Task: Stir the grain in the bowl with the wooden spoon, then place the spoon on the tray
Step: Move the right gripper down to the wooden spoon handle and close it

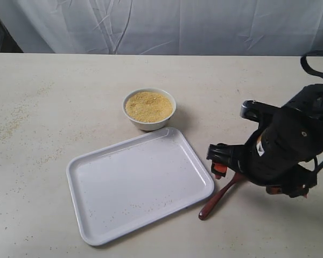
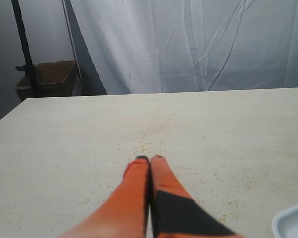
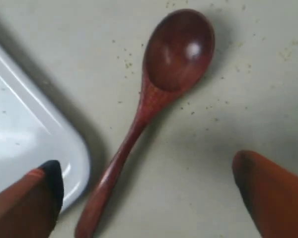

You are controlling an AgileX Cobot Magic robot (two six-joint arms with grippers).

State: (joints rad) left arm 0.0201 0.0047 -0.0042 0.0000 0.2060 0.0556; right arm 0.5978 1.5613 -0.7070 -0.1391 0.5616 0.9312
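Flanking wooden spoon point(image 3: 150, 94): parted right fingers point(image 3: 272, 194)

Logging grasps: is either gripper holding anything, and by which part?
Nothing is held. The right gripper is open over the wooden spoon lying on the table; the left gripper is shut, empty.

The spoon point(image 3: 179, 54) is seen as dark polished wood, glossy, with a highlight caught in its hollow. The tray point(image 1: 140, 183) is shown as smooth white plastic with a soft sheen. The bowl point(image 1: 149, 124) is glazed and glossy, like ceramic. The grain point(image 1: 148, 105) is seen as a fine, dry, sandy mass, matt. The table point(image 1: 54, 107) is finished matt and pale, faintly speckled. The backdrop point(image 1: 151, 27) is made of creased white cloth
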